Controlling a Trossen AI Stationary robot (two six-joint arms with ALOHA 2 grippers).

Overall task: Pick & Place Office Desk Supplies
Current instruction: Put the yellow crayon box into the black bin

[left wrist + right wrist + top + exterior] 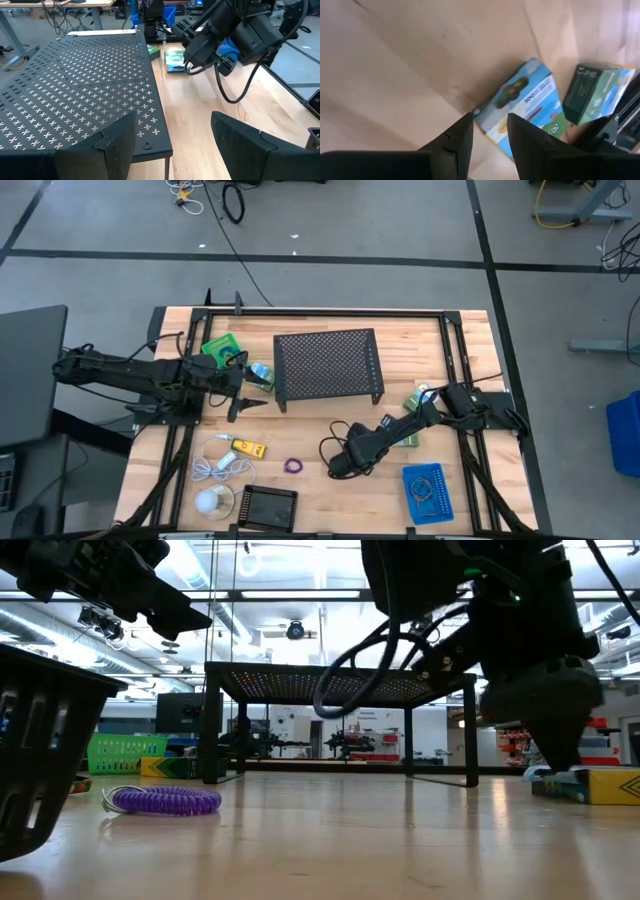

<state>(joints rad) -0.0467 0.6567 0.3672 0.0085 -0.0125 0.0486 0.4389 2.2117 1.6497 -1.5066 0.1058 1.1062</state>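
Note:
My right gripper [490,125] points down at the table with a narrow gap between its fingers and nothing in it. It stands just short of a blue-green packet [525,107] that lies flat. A green box [595,95] lies beyond the packet. In the low view the gripper [558,755] hangs beside the packet [600,785]. In the high view my right arm [400,425] covers it. My left gripper [252,402] is open and empty at the near left corner of the black perforated stand [328,365]. A purple loop [293,466] lies on the table.
A blue tray [428,492] with loops stands near right and a black tray [268,506] at the near edge. A green tray [222,346] stands far left. A yellow block [247,447], a white cable [222,465] and a white ball [212,501] lie near left.

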